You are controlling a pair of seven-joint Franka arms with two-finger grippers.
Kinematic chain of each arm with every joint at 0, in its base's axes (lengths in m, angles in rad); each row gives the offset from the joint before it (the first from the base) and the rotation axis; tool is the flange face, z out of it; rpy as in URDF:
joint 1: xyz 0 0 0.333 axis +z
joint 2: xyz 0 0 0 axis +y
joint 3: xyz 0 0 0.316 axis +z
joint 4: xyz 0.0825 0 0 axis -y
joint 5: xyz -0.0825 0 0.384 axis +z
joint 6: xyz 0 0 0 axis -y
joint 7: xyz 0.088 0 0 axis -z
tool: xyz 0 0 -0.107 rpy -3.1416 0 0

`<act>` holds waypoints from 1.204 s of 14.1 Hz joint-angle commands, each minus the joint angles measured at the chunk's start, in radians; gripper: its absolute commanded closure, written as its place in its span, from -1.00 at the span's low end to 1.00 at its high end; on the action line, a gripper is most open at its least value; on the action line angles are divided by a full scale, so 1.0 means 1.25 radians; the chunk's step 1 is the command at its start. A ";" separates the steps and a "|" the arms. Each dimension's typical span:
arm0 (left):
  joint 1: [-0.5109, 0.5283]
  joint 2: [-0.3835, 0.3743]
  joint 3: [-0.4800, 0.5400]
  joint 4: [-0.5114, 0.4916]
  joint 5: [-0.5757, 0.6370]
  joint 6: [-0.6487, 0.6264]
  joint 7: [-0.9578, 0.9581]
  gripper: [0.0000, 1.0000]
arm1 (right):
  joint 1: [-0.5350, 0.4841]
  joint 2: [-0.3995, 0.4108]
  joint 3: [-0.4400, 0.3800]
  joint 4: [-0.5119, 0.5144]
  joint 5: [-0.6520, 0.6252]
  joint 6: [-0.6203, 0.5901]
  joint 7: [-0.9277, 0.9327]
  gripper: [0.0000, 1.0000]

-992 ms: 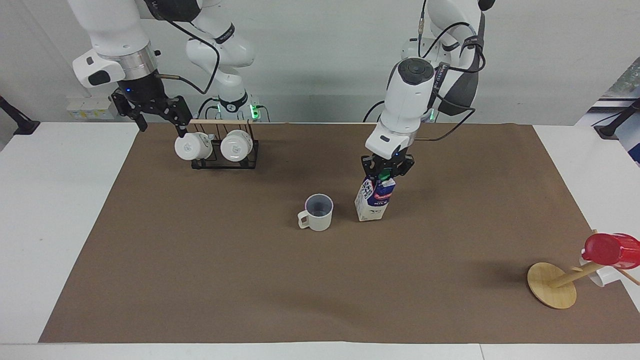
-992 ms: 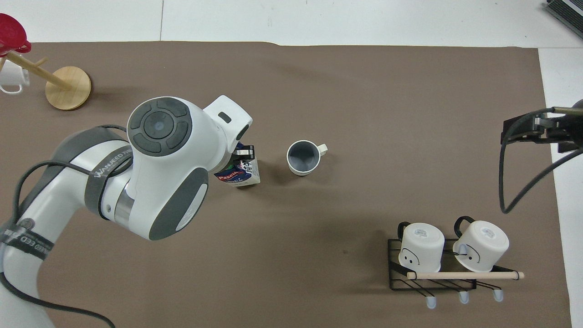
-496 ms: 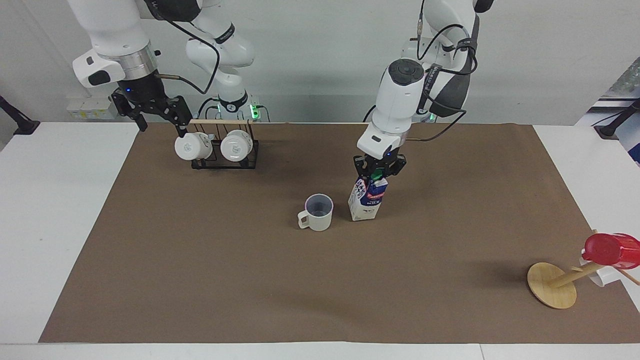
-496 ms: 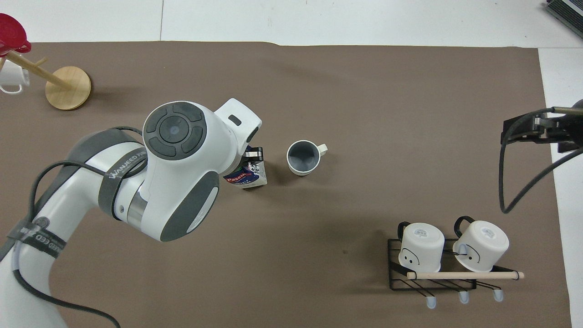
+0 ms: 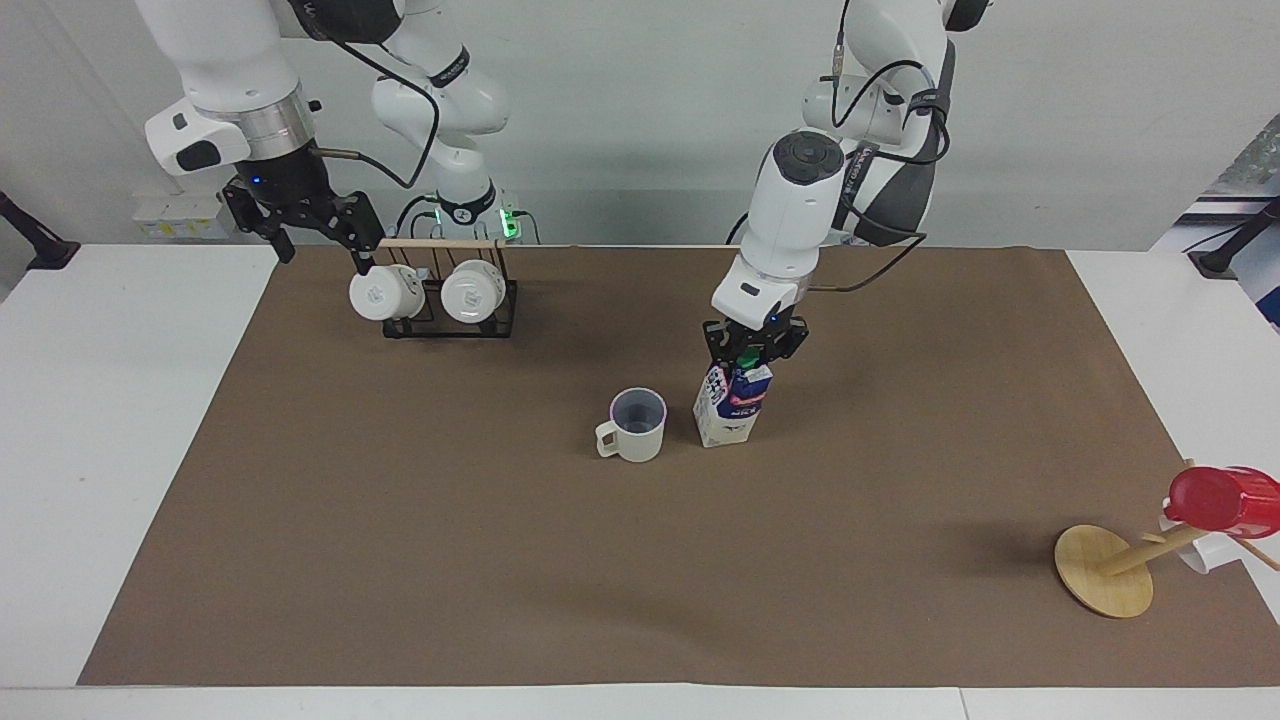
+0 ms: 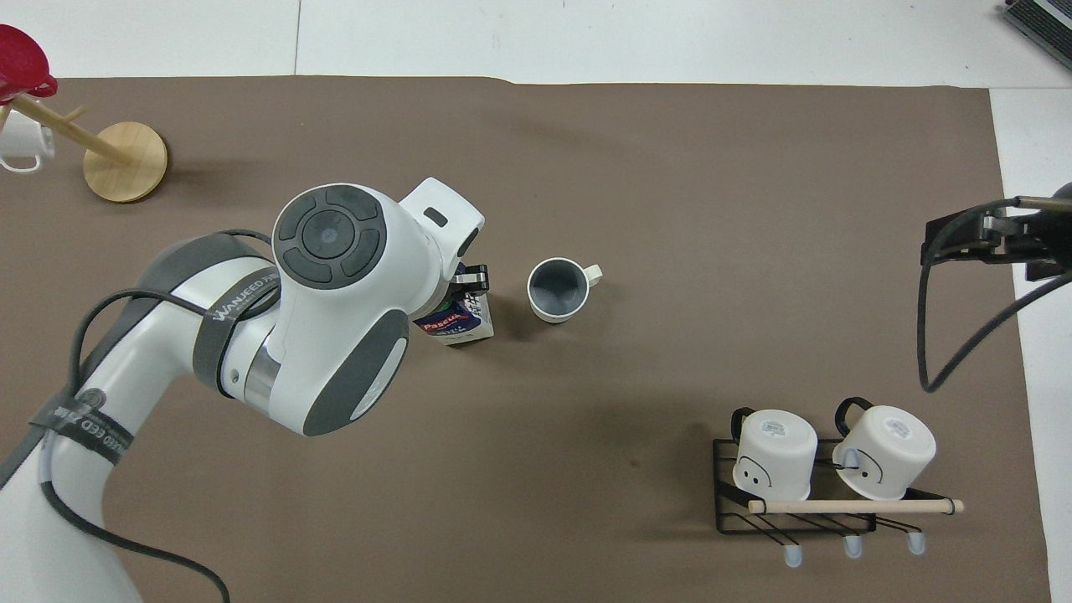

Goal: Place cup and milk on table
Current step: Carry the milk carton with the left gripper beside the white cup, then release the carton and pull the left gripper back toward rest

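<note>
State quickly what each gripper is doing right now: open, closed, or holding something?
Left gripper: opening around the top of the milk carton, beside the beige mug.
Right gripper: open, holding nothing, over the mug rack's end, waiting.

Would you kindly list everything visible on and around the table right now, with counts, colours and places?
cup: 1, beige-grey, upright mid-sheet.
milk: 1, blue and cream carton with green cap, beside the cup, toward the left arm's end.
table: 1, white with brown sheet.
white mugs: 2, glossy, on the rack.
rack: 1, black wire with wooden bar, nearer the robots, right arm's end.
wooden stand: 1, upright, left arm's end.
red cup: 1, on the stand.
left gripper: opening around the milk's top.
right gripper: waiting by the rack.
</note>
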 commanded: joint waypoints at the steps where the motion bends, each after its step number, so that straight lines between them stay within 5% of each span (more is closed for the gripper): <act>1: -0.015 0.009 0.012 0.041 0.022 -0.032 -0.021 -1.00 | -0.009 0.002 0.000 0.007 0.018 -0.004 -0.022 -1.00; 5: 0.000 -0.090 0.023 0.094 0.020 -0.192 0.007 -1.00 | -0.009 0.002 0.000 0.007 0.018 -0.004 -0.022 -1.00; 9: 0.092 -0.176 0.026 0.094 0.020 -0.326 0.201 -1.00 | -0.010 0.002 0.000 0.007 0.018 -0.004 -0.022 -1.00; 13: 0.211 -0.236 0.026 0.094 0.020 -0.399 0.347 -1.00 | -0.010 0.002 0.000 0.007 0.018 -0.004 -0.022 -1.00; 17: 0.242 -0.266 0.027 0.093 0.010 -0.422 0.402 -1.00 | -0.010 0.002 0.000 0.007 0.018 -0.004 -0.022 -1.00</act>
